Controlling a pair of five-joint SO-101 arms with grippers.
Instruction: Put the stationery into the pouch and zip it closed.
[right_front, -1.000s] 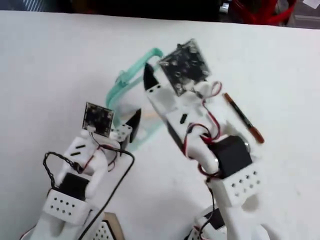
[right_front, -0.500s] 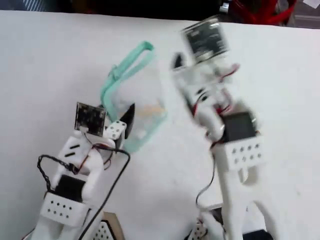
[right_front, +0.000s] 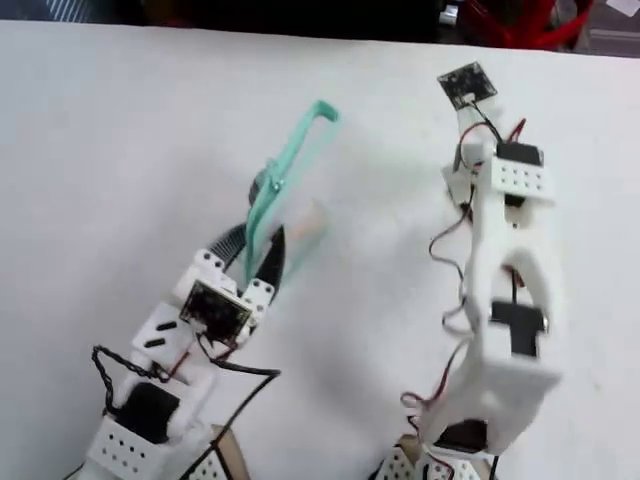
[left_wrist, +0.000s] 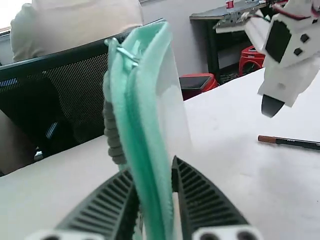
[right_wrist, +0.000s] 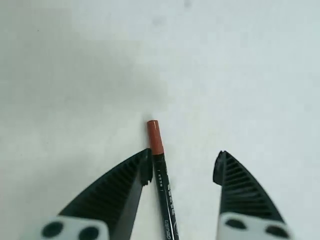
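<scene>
Left claw (left_wrist: 151, 172) gripped the upright green pouch (left_wrist: 145, 100) | right claw (right_wrist: 183, 157) hung wide over 1 pencil (right_wrist: 161, 175) on the worktop (right_wrist: 250, 75) | pencil not yet inside; zipping likely also undone.

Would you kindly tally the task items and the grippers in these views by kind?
Pouch: 1, clamped in the left gripper
Pencil: 1, lying on the table between the open right gripper's jaws
Grippers: 2
Total: 4

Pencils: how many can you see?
1. The pencil lies on the table, inside the open right gripper. More could be hidden inside the pouch that the left gripper holds.
</scene>
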